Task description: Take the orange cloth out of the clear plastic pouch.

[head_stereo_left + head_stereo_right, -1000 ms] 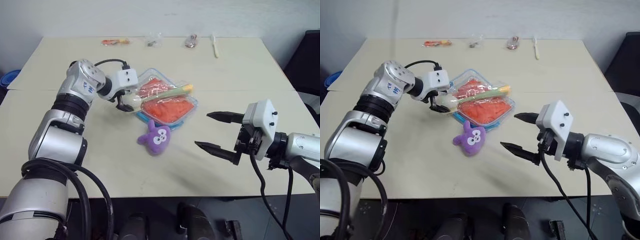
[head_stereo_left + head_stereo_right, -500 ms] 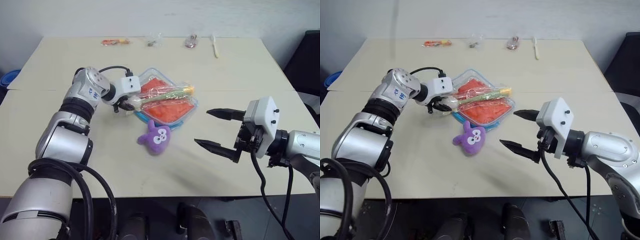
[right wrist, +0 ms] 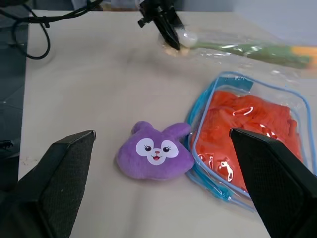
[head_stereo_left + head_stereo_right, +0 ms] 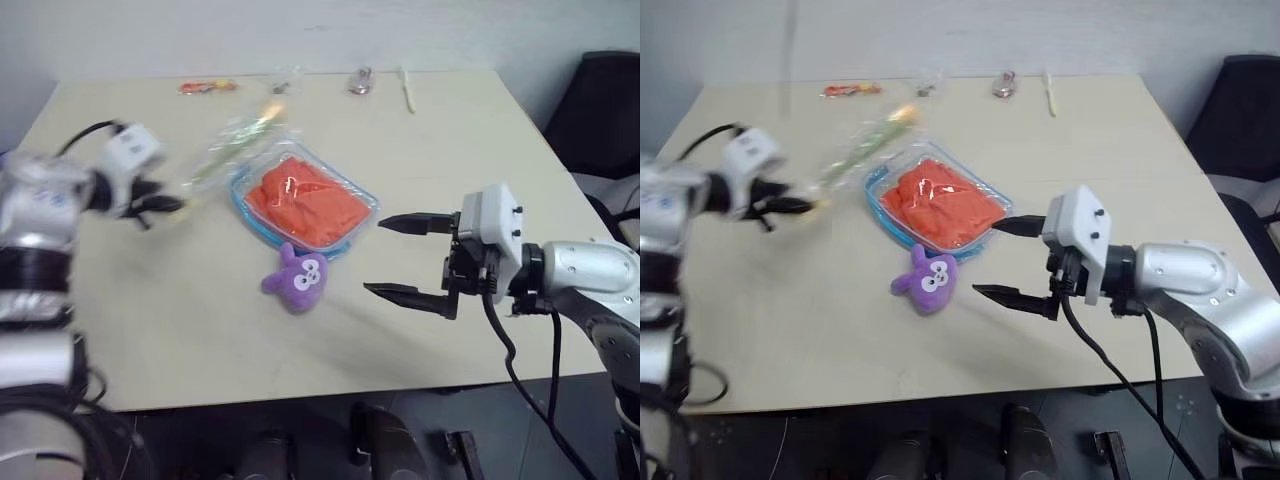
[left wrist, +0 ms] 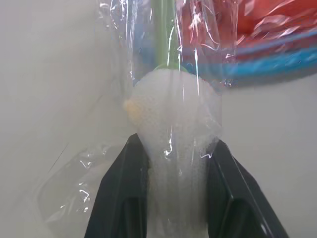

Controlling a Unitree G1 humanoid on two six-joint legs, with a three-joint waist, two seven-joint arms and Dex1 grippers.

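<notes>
Head views: the pouch [image 4: 303, 202] lay flat near the middle of the surface [image 4: 450, 150], with the orange cloth [image 4: 305, 198] still sealed inside it. A purple toy [image 4: 293, 280] sat just beside the pouch at its 6 o'clock. At the pouch's 10 o'clock, the left gripper [image 4: 160, 205] held a wrinkled bag with a green brush [image 4: 235, 140] clear of the pouch; the probable purpose was to uncover the pouch for access. The right gripper [image 4: 400, 258] hovered at the pouch's 4 o'clock, apart from it, with its fingers spread wide and aimed at the pouch, apparently staged for a grasp. Small items lay along the far edge at 12 o'clock, well apart from the work area.

Left wrist view: the left fingers [image 5: 125, 198] were narrowed onto the white brush head through the clear film. The blue pouch rim and the orange cloth showed beyond the bag.

Right wrist view: both right fingers [image 3: 54, 171] stood wide with nothing between them. The toy touched the pouch rim. The brush bag lay beyond the pouch, pinched at its end by the left fingers.
</notes>
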